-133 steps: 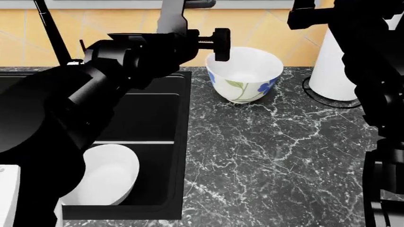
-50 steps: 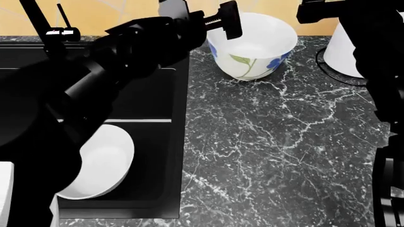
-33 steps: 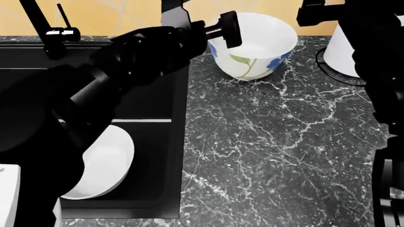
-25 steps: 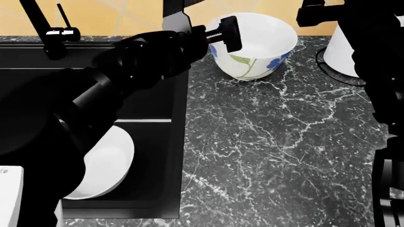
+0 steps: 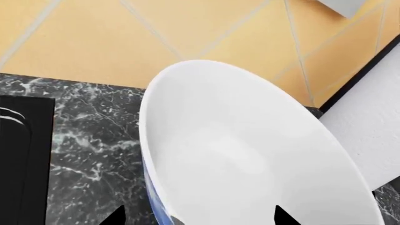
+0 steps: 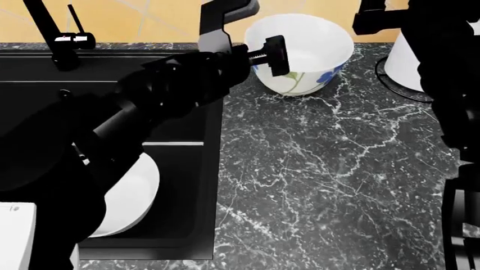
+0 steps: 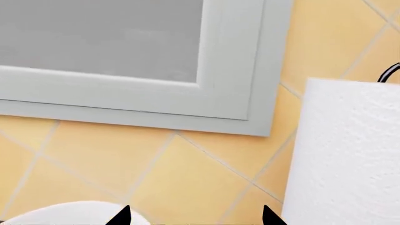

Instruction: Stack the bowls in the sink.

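Note:
The flowered bowl [image 6: 311, 50] stands upright on the marble top, just right of the sink [image 6: 180, 163]. My left gripper [image 5: 198, 218] is open at its rim. One fingertip [image 5: 117, 218] is outside the blue-patterned wall [image 5: 153, 194] and the other fingertip [image 5: 278, 216] is over the white inside [image 5: 250, 159]. The plain white bowl [image 6: 134, 194] lies in the sink's near part, partly hidden by my left arm [image 6: 150, 95]. My right gripper [image 7: 195, 216] is open and empty, facing the tiled wall above the bowl's rim [image 7: 62, 213].
A white paper roll [image 6: 420, 56] on a black ring stand sits right of the flowered bowl. The black faucet [image 6: 45, 31] rises at the sink's back left. My right arm [image 6: 450, 84] hangs along the right side. A grey window frame [image 7: 237, 61] is on the wall.
The head view dropped lower 2.7 s ago. Over the last second my left arm has crept right and down onto the flowered bowl's near rim. Neither bowl has moved.

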{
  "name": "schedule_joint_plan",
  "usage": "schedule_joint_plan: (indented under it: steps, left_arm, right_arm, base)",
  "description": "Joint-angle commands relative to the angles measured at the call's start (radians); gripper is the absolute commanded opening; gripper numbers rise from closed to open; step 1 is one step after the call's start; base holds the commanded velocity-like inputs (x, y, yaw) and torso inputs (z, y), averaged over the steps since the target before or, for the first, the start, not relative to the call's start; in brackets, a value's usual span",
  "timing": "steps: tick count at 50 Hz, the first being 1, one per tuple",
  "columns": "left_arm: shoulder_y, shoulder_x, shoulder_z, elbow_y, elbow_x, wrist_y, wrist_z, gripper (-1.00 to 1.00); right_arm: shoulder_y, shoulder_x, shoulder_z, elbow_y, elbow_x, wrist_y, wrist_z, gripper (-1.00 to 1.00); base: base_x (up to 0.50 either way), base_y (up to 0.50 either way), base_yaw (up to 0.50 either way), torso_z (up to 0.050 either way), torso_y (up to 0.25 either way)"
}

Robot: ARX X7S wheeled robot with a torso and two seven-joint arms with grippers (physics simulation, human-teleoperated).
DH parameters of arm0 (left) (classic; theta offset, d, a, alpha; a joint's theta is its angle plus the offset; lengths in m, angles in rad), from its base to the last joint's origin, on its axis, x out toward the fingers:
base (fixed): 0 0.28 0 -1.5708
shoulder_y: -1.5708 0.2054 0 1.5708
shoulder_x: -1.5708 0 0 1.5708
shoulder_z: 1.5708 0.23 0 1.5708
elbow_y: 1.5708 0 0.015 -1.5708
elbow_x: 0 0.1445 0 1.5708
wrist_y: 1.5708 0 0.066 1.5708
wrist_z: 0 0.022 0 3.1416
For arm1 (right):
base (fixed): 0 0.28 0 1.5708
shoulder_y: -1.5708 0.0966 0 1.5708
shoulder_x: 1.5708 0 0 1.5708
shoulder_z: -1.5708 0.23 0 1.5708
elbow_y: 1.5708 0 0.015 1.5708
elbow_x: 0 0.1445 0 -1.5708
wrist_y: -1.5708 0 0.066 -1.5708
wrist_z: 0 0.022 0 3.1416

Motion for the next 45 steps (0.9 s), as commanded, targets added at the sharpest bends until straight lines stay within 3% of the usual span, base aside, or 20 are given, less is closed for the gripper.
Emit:
schedule_joint_plan:
  steps: [1, 8, 9, 45]
  left_arm:
    - [0.027, 0.001, 0.015, 0.008, 0.017, -0.006, -0.002, 1.00]
    - [0.033, 0.001, 0.015, 0.005, 0.023, -0.008, 0.000, 1.00]
    - [0.034, 0.001, 0.015, 0.005, 0.023, -0.008, -0.001, -1.00]
    - [0.010, 0.001, 0.018, -0.028, 0.031, 0.019, -0.009, -1.00]
  right_arm:
    - [-0.007, -0.001, -0.001, 0.023, -0.004, -0.019, -0.004, 1.00]
    - [-0.007, -0.005, -0.005, 0.037, -0.007, -0.029, -0.006, 1.00]
    - [-0.006, -0.005, -0.006, 0.039, -0.007, -0.029, -0.006, 1.00]
    - [-0.012, -0.010, -0.008, 0.038, -0.002, -0.033, 0.001, 1.00]
  base:
    - [0.00, 0.00, 0.00, 0.000, 0.000]
    - [0.00, 0.00, 0.00, 0.000, 0.000]
    - [0.00, 0.00, 0.00, 0.000, 0.000]
    - [0.00, 0.00, 0.00, 0.000, 0.000]
